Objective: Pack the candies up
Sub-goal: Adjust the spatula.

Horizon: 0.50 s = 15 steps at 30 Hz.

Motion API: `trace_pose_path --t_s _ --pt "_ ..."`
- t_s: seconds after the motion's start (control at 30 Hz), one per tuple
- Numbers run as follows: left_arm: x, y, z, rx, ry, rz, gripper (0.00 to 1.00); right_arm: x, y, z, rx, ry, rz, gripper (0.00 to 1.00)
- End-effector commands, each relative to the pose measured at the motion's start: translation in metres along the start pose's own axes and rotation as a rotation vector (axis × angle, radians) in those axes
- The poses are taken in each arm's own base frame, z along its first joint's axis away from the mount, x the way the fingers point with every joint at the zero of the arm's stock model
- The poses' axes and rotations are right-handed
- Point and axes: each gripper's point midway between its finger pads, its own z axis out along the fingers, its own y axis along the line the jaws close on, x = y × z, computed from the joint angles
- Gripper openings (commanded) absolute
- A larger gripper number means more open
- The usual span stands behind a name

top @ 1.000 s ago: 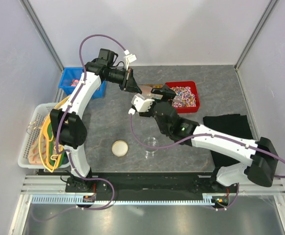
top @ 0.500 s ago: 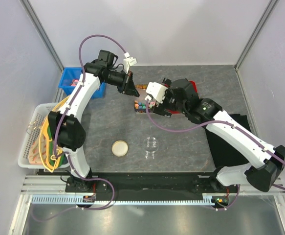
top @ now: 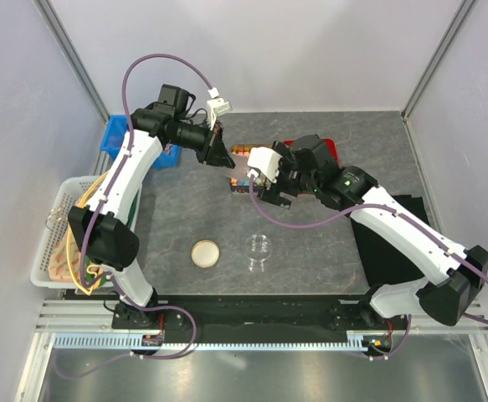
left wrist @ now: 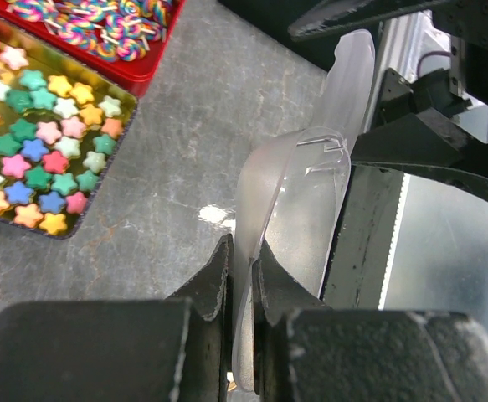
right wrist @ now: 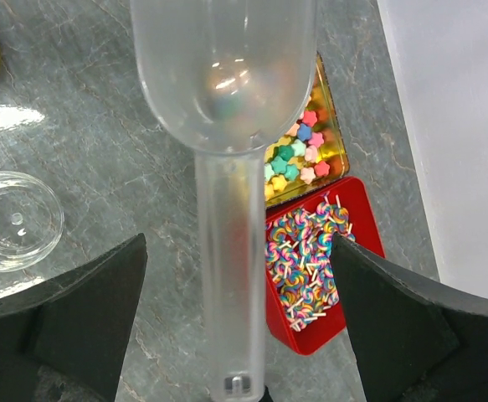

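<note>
The candies are small star-shaped sweets in mixed colours, lying in a gold tray beside the red bin; they also show as candies and candies. My left gripper is shut on the thin edge of a translucent plastic scoop, held above the table. The scoop's handle runs between the fingers of my right gripper, which is wide open and touches nothing. In the overhead view the left gripper and the right gripper meet over the tray.
A red bin of rainbow lollipops sits next to the tray. A clear round jar and a tan lid lie nearer the arm bases. A blue bin, a white basket and a black cloth flank the table.
The right arm's forearm has swung from the table's middle to the back right, now covering most of the red bin. The left arm has shifted slightly, still gripping the scoop.
</note>
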Motion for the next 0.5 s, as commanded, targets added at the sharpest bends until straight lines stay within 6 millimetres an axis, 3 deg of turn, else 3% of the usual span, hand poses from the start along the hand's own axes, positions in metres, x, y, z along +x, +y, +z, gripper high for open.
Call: trace_pose_path --t_s 0.0,0.17,0.3,0.47 --pt "-0.003 -0.014 -0.003 0.061 -0.026 0.090 0.02 -0.014 -0.011 0.009 0.023 -0.037 -0.017 0.98" --pt "-0.001 -0.018 -0.003 0.066 -0.043 0.070 0.02 -0.014 -0.012 0.026 0.040 -0.056 0.010 0.98" --pt "0.002 -0.021 -0.003 0.070 -0.045 0.076 0.02 -0.021 -0.019 0.025 0.089 -0.103 0.029 0.96" --pt "0.003 -0.023 -0.002 0.088 -0.056 0.089 0.02 -0.024 -0.007 0.026 0.037 -0.134 0.044 0.88"
